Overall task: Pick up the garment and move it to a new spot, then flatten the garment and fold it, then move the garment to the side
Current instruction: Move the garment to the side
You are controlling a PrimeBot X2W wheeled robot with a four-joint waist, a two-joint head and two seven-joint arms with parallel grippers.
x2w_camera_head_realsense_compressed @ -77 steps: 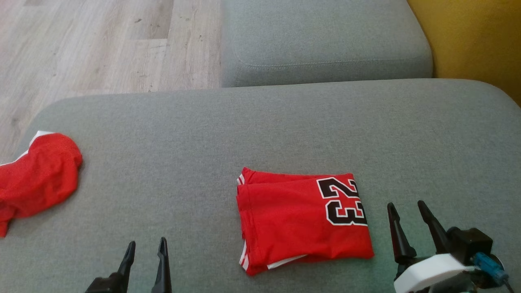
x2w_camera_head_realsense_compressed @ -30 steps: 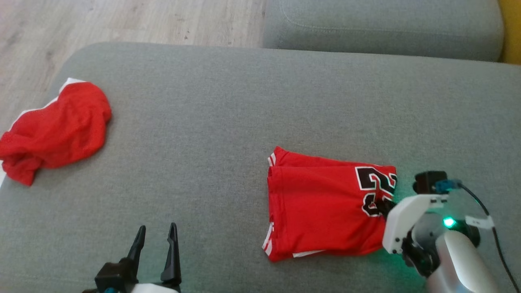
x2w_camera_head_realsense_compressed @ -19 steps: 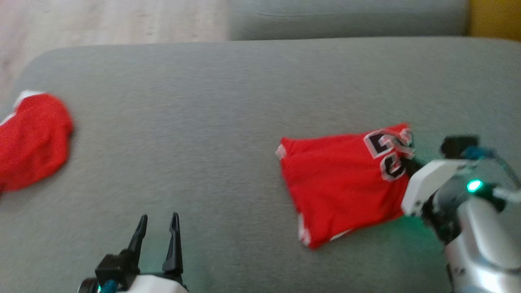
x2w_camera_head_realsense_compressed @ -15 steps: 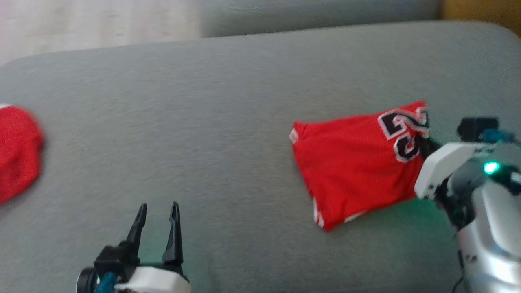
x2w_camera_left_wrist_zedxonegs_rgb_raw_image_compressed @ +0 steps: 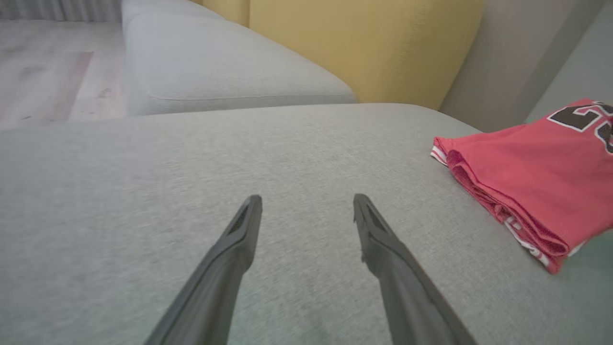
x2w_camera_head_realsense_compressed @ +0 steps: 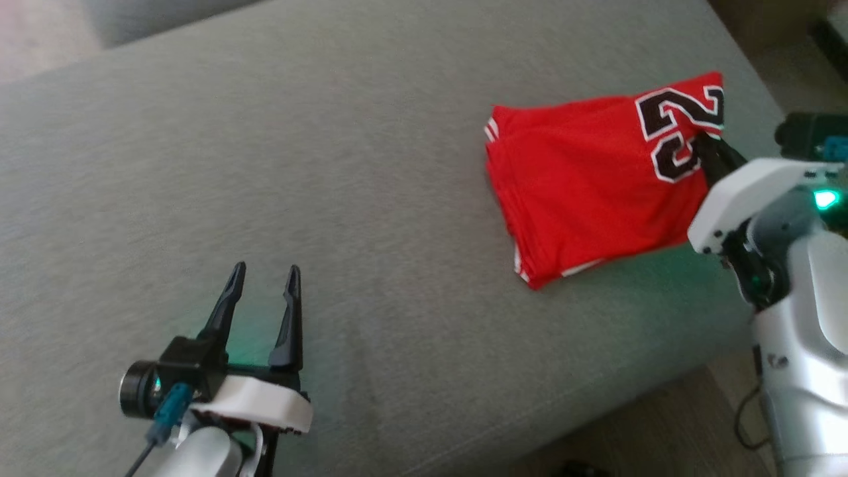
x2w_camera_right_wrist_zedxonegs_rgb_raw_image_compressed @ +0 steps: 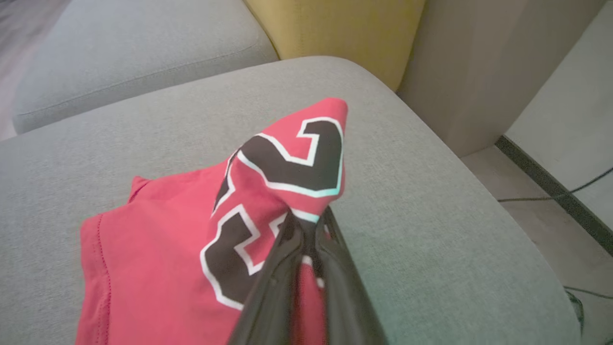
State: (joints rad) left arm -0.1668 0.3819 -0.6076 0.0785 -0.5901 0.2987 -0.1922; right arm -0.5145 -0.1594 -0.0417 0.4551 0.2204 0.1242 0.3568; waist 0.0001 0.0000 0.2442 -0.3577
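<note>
The garment (x2w_camera_head_realsense_compressed: 583, 185) is a folded red jersey with a black number 23. It lies on the grey cushion (x2w_camera_head_realsense_compressed: 298, 146), close to the cushion's right end in the head view. The right gripper (x2w_camera_head_realsense_compressed: 707, 142) is clamped on the garment at the side that carries the number. In the right wrist view its 2 fingers are pressed together with red cloth between them, at the number itself. The corner above the fingers stands up in a point, lifted off the cushion. The rest of the garment rests flat on the cushion.

The left gripper (x2w_camera_head_realsense_compressed: 265, 275) is above the cushion at the lower left of the head view, well apart from the garment. Its fingers are spread and hold nothing. In the left wrist view the garment is to the right of these fingers, and its near edge shows stacked layers with white stripes. Behind the cushion are a second grey seat (x2w_camera_left_wrist_zedxonegs_rgb_raw_image_compressed: 215, 72) and a yellow backrest (x2w_camera_left_wrist_zedxonegs_rgb_raw_image_compressed: 364, 43).
</note>
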